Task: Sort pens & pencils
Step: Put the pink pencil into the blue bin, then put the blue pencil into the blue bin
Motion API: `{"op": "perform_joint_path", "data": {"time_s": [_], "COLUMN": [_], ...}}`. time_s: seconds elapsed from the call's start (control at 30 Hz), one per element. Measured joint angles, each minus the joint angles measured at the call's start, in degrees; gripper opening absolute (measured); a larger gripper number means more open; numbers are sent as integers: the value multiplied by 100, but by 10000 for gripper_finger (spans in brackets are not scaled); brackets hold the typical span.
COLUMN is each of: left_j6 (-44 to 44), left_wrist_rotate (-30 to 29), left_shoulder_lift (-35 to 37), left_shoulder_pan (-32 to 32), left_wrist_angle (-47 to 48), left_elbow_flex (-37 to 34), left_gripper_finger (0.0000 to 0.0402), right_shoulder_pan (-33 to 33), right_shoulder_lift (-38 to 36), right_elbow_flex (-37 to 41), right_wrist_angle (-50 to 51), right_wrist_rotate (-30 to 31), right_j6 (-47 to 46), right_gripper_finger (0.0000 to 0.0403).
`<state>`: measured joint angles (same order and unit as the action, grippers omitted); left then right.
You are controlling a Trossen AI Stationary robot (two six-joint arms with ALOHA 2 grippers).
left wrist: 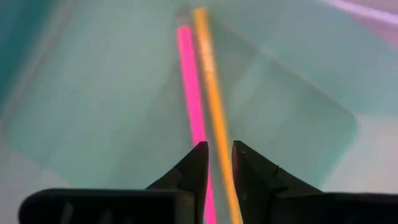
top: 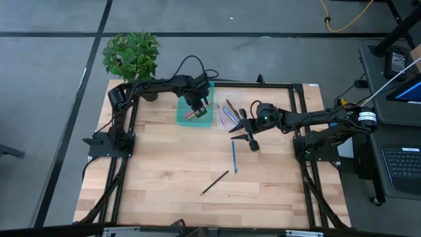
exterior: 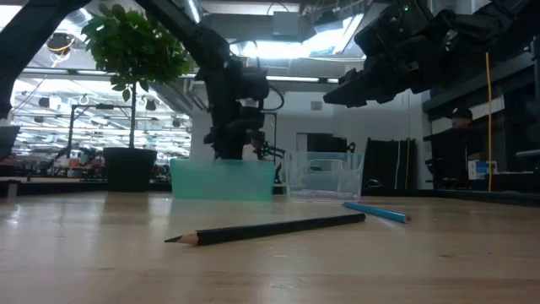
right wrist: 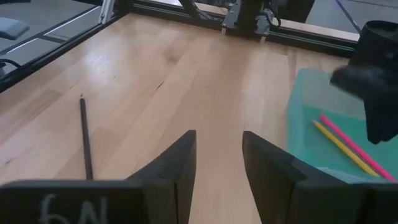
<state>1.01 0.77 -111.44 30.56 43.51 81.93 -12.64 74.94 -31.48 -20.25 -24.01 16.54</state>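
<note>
Teal tray (top: pixel 186 118): translucent plastic; a yellow-orange pencil (left wrist: pixel 211 106) and a pink one (left wrist: pixel 193 99) lie side by side in it.
Left gripper (left wrist: pixel 217 155): just above the yellow-orange pencil, fingers slightly parted, gripping nothing.
Right gripper (right wrist: pixel 217 162): open, empty, above bare wood between the trays and the loose sticks.
Clear tray (top: pixel 229 115): beside the teal one, holding purple sticks.
Table (top: pixel 158 171): pale wood; blue pen (top: pixel 233 157) and black pencil (top: pixel 214 182) lie loose.

**Both arms reach toward the middle, hands parted**

The left arm stretches in from its own side and bends down, its left hand (top: pixel 197 107) pointing steeply downward, fingers (left wrist: pixel 198 163) slightly apart. The right arm extends level from the opposite side; the right hand (top: pixel 242 130) hangs above the table (top: pixel 164 164), its two fingers (right wrist: pixel 180 162) clearly spread and holding nothing.
</note>
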Motion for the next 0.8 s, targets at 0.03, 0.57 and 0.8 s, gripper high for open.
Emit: {"op": "perform_joint_path", "data": {"time_s": [0.03, 0.57, 0.8], "left_j6": [-63, -457, -437], "left_wrist_rotate": [36, -69, -490], "left_shoulder_lift": [59, 2533, 4287], "left_shoulder_pan": [-29, -1867, -3314], "left_wrist_angle": [-28, -2010, -4856], "left_elbow_flex": [0, -1588, -3939], "left_gripper_finger": [69, 72, 72], "right_shoulder_pan": [-1, 1, 127], "right_shoulder_lift": [0, -59, -274], "right_elbow_flex": [0, 4, -7], "right_wrist_angle": [28, 414, 387], "right_wrist_rotate": [0, 549, 673], "right_j6": [-13, -1014, -1541], "right_gripper_finger": [132, 132, 132]}}
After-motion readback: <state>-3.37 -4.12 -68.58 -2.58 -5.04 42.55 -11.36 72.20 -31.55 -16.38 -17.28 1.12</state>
